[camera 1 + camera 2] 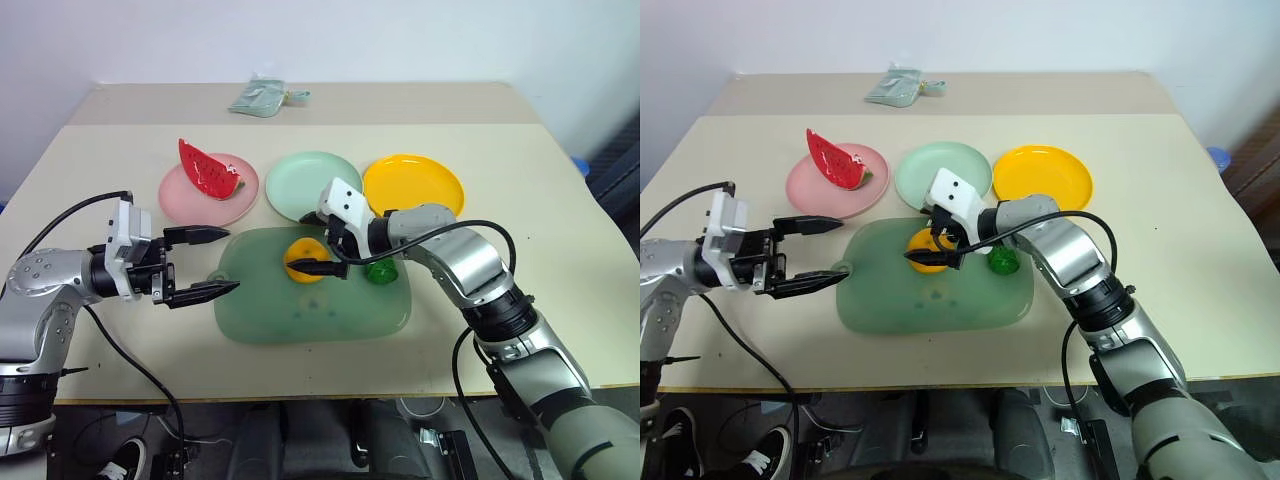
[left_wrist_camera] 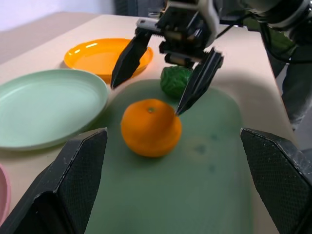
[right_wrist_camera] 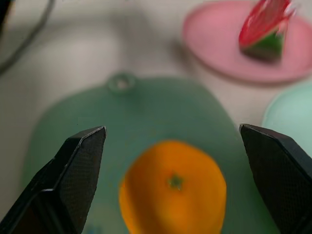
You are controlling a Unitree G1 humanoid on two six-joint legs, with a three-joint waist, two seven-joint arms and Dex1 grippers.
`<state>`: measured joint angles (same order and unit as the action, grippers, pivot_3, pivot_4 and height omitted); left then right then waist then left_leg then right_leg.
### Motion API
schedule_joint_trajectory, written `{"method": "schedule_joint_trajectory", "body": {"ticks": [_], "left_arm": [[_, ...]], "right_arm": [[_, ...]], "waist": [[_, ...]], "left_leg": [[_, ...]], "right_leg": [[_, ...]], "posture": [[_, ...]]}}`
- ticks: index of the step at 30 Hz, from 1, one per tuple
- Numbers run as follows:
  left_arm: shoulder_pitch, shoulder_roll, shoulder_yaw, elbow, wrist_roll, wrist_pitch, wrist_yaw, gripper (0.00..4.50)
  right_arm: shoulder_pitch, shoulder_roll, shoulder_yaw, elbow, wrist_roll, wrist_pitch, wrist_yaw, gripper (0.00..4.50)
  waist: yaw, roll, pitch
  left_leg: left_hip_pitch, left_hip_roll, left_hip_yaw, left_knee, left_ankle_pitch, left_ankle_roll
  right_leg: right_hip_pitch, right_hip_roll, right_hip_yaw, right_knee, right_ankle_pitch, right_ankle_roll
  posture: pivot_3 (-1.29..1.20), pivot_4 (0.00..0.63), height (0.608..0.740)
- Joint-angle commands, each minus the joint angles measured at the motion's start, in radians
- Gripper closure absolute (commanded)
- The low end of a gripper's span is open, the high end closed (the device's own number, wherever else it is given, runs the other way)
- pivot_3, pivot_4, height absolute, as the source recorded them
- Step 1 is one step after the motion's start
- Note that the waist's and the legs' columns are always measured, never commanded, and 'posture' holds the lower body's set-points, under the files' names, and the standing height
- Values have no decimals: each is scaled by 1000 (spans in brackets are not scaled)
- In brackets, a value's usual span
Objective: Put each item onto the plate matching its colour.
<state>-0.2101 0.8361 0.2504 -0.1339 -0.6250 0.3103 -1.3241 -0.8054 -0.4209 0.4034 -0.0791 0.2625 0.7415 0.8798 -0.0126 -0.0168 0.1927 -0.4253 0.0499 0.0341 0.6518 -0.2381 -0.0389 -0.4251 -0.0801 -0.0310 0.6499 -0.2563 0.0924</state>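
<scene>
right gripper (image 1: 318, 243): jaws wide, straddling orange (image 1: 303, 261) on green board (image 1: 330, 310). left gripper (image 1: 205, 263): open, beside board. watermelon slice (image 1: 207, 170): on pink plate (image 1: 190, 205).

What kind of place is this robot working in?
Probably a lab or test room, not a kitchen: a plain table against a bare wall, toy food like the watermelon slice on the pink plate, and loose cables underneath.

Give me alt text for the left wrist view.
The right gripper, open, hangs over an orange on a green board, a dark-green lump behind. A mint plate and a yellow-orange plate lie beside it.
</scene>
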Motion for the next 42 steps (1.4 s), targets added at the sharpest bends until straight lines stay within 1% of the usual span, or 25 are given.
{"method": "schedule_joint_trajectory", "body": {"ticks": [1,4,6,15,19,20,22,27,28,30,33,35,37,42], "left_arm": [[10,20,42,-41,-26,-15,-11,77],[17,17,44,-51,-27,-17,-7,77],[23,12,42,-63,-30,-18,0,77],[25,1,25,-80,-38,-18,19,77],[16,-2,16,-79,-38,-18,24,0],[14,-4,15,-80,-38,-17,25,0],[10,-7,13,-81,-39,-16,28,0],[-11,-32,25,-77,-69,17,70,0],[-23,-36,25,-70,-71,29,89,0],[-45,-51,28,-61,-84,47,114,0],[-61,-77,20,-66,-78,38,142,0],[-70,-93,2,-63,-57,27,160,0],[-87,-116,-22,-41,0,-3,206,0],[-110,-159,-48,-19,32,-48,228,0]], "right_arm": [[-29,-2,20,-8,-23,12,16,0],[-29,-7,31,-12,-25,36,37,0],[-25,-19,53,-2,-53,25,44,0],[1,-13,77,54,-128,-29,37,0],[10,-6,65,60,-129,-26,45,1208],[10,-8,64,56,-128,-28,50,1334],[6,-2,40,51,-121,-32,41,1342],[-44,28,-140,45,22,55,51,1342],[-60,28,-185,67,40,61,38,1342],[-85,1,-238,146,15,-2,5,1342],[-134,-48,-257,332,-85,-145,-79,1342],[-192,-49,-301,478,-112,-203,-164,1342],[-237,-66,-307,613,-179,-297,-254,1342],[-261,-84,-293,824,-262,-433,-334,1342]], "waist": [[1,0,0],[2,0,0],[1,0,0],[1,0,0],[0,0,0],[0,0,0],[1,0,0],[2,0,0],[3,0,0],[3,0,0],[3,0,0],[0,0,0],[-1,0,0],[-5,0,0]], "left_leg": [[0,0,0,0,0,0],[0,0,0,0,0,0],[0,0,0,0,0,0],[0,0,0,0,0,0],[0,0,0,0,0,0],[0,0,0,0,0,0],[0,0,0,0,0,0],[0,0,0,0,0,0],[0,0,0,0,0,0],[0,0,0,1,0,0],[0,0,0,0,0,0],[0,0,0,0,0,0],[0,0,1,-1,0,0],[0,0,2,-2,0,0]], "right_leg": [[0,0,0,0,0,0],[0,0,0,0,0,0],[0,0,0,0,0,0],[0,0,0,0,0,0],[0,0,0,0,0,0],[0,0,0,0,0,0],[0,0,0,0,0,0],[0,0,0,0,0,0],[0,0,0,0,0,0],[0,0,0,0,0,0],[0,0,0,0,0,0],[0,0,0,-1,0,0],[0,0,0,-1,0,0],[-1,0,1,-1,0,0]], "posture": [[0,150,740],[0,150,740],[0,150,740],[0,150,740],[0,150,740],[0,150,740],[0,150,740],[0,150,740],[0,150,740],[0,150,740],[0,150,740],[0,150,740],[0,150,740],[0,150,740]]}}
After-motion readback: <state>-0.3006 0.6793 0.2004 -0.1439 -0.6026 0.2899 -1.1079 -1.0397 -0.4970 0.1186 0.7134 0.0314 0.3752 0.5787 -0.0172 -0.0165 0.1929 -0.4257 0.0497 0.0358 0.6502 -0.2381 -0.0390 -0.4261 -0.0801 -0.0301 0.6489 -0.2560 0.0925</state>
